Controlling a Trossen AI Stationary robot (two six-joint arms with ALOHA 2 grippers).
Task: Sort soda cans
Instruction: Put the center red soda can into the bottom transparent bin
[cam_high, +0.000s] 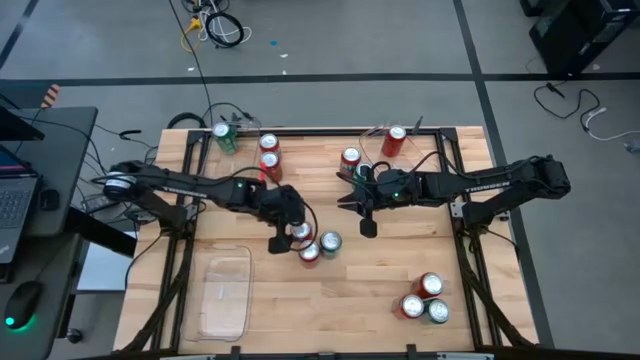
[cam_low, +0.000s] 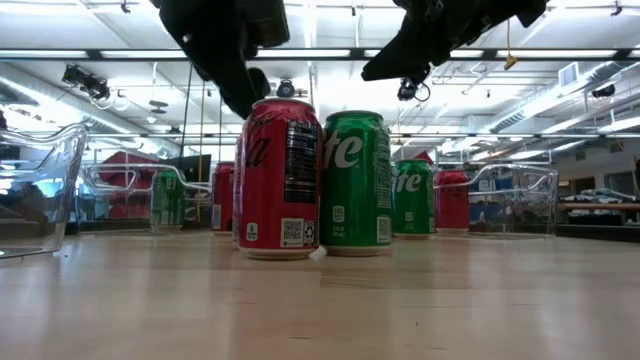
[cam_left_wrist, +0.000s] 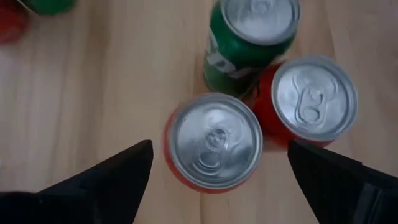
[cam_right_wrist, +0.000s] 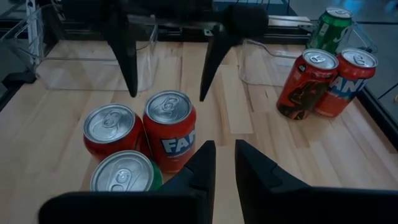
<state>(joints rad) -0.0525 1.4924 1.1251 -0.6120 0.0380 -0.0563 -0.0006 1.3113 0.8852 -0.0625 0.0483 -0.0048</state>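
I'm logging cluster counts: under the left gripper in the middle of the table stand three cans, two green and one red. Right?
Not quite. The left gripper is over three cans, but two are red and one green: the left wrist view shows a red can between its open fingers, another red can beside it, and one green can.

arms: two, dark, slender, jointed
markings: pale lettering along each forearm
lights: small green glow at each wrist
left pincer (cam_high: 285, 238) fingers: black, tapered
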